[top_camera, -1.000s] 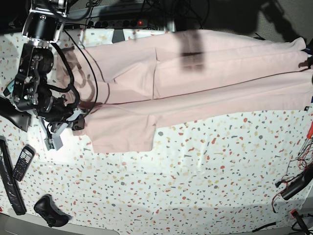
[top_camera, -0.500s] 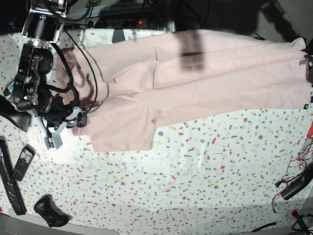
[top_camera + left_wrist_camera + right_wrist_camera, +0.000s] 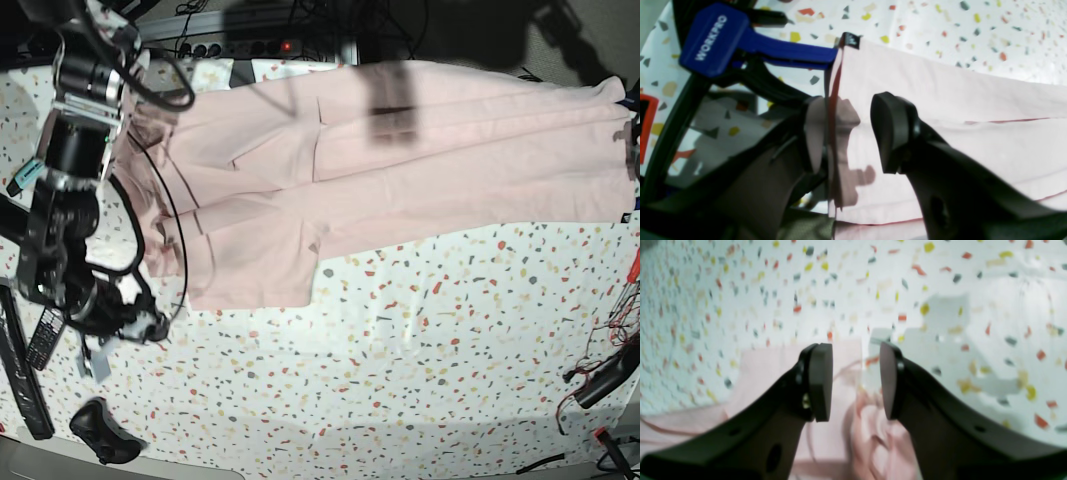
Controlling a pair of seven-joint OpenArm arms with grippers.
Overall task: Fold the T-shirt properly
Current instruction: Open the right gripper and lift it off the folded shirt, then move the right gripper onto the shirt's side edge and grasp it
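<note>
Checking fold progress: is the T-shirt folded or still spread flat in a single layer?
Partly folded. In the base view the T-shirt lies as a long band with overlapping layers, a sleeve doubled over near one end.

Beneath me spreads a white worktop (image 3: 420,350) speckled with small red, yellow and grey terrazzo chips, brightly lit, with soft glare over its middle and darker shadow pooling along its far edge. Behind that edge I see a black power strip (image 3: 245,46) with one red light glowing amid tangled dark cables, while thin red and black wires (image 3: 610,370) trail over the worktop's right side. A blue plastic clamp (image 3: 740,43) lettered WORKPRO sits at the worktop's edge, and at the near left corner lie a dark keypad handset (image 3: 42,338), a long black bar (image 3: 20,375) and a black controller (image 3: 100,430).
</note>
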